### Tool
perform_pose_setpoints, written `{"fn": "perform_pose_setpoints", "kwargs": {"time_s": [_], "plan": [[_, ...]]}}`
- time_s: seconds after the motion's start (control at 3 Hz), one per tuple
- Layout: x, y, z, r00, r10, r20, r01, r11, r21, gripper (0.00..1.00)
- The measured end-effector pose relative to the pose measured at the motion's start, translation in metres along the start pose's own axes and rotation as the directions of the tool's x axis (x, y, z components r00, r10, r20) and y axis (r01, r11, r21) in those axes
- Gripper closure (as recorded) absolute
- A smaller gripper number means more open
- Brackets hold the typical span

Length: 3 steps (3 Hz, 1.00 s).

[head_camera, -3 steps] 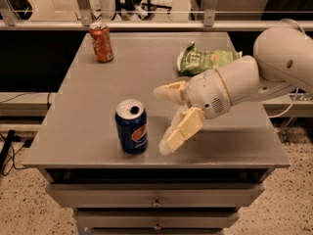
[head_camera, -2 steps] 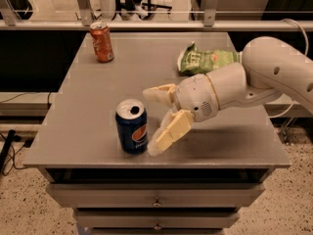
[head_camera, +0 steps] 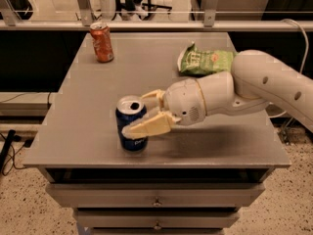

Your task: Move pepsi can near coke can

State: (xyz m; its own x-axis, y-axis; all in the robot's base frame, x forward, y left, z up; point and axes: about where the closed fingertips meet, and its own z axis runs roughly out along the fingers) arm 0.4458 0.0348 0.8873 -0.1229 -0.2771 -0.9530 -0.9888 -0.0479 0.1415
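Working big to small. Table (head_camera: pixel 205 146): flat grey metal top under the gripper, so expect a can to skate if nudged. Arm (head_camera: pixel 264 82) reaches in low over the surface from the right of the view. Green chip bag (head_camera: pixel 203 61) lies behind the gripper and off to the arm side, well apart, not in your path. Coke can (head_camera: pixel 102 42) stands upright far beyond the gripper, toward the back-left corner of the table. That's your target area.

Pepsi can (head_camera: pixel 129 143): upright, and the top looks opened, so treat it as possibly part full. My read is that it's light and thin-walled, dents under a hard squeeze, and its smooth painted sides are slippery. Take it mid-body, one finger each side across the diameter, not on the rim. Keep it vertical so nothing spills.

Gripper (head_camera: pixel 136 112): fingers closing, straddling the pepsi can. The near finger crosses the front of the body about mid-height, and the far finger sits behind the rim. The can is between them, out at the fingertip end rather than deep toward the palm. I can't tell whether either pad is touching. The fingers are already closing, so squeeze gently, then lift.
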Motion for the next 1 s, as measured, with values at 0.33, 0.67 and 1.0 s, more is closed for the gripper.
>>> {"fn": "perform_pose_setpoints", "kwargs": {"time_s": [0.33, 0.67, 1.0], "plan": [[-0.011, -0.015, -0.008, 1.0, -0.017, 0.021, 0.017, 0.999, 0.041, 0.72], [-0.034, -0.043, -0.056, 0.999, -0.044, 0.026, 0.039, 0.9852, 0.167, 0.96], [-0.046, -0.046, -0.06, 0.997, -0.073, 0.04, 0.064, 0.9813, 0.181, 1.0]]}}
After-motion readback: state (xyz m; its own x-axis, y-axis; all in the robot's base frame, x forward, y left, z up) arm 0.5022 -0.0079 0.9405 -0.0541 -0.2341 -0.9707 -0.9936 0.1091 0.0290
